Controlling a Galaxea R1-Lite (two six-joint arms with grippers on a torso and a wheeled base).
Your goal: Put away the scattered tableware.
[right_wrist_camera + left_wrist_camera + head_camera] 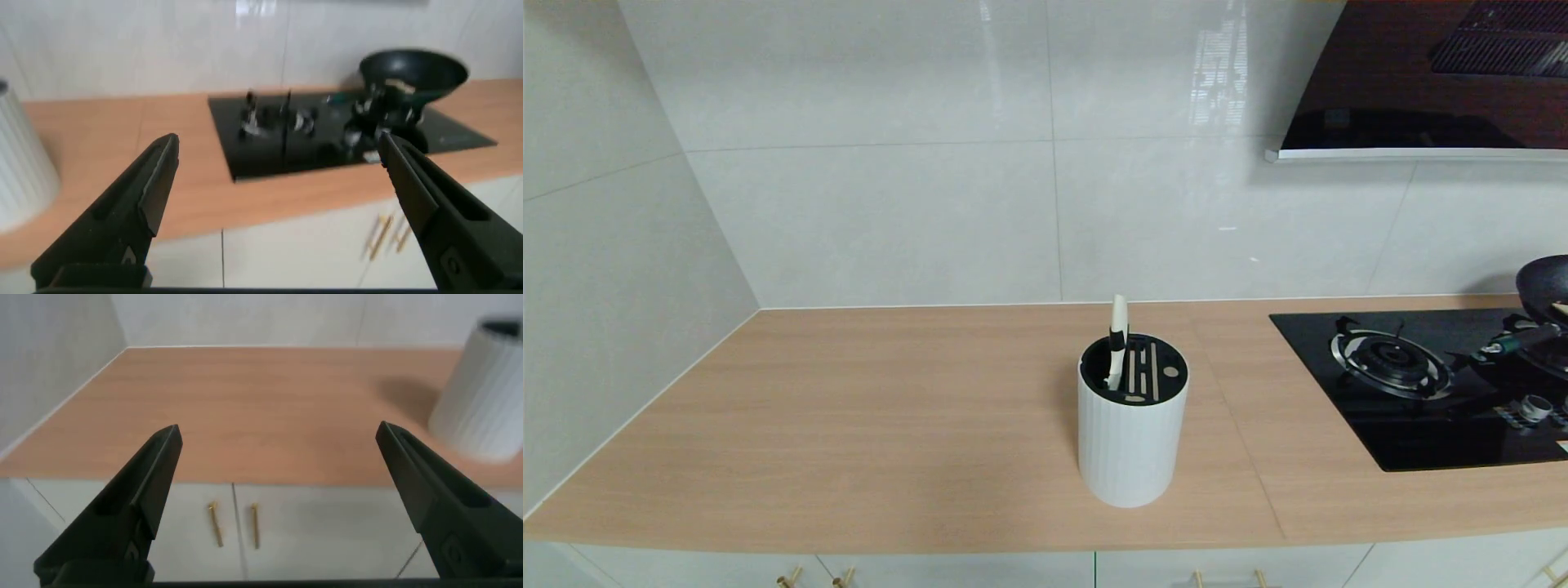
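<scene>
Mostly done, by all appearances. Saw one white-handled utensil (1117, 339) standing upright in the ribbed white holder (1132, 441) at frame centre on the wooden counter (849, 425). Spotted no further loose tableware. Found left gripper (278, 433) and right gripper (278, 143) spread wide, holding nothing.

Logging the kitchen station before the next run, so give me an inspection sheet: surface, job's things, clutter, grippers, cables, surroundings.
Surface: light wooden countertop, running into a tiled corner.
Job's things: white ribbed cylindrical utensil holder with a black slotted top, upright near the front edge; one white-handled utensil with a black band stands in its left side.
Clutter: nothing seen.
Grippers: left gripper open, empty; right gripper open, empty; both out in front of the counter.
Cables: nothing seen.
Surroundings: black glass gas hob at right, black pan on it, dark range hood above, white tiled wall, white cabinets below.
</scene>
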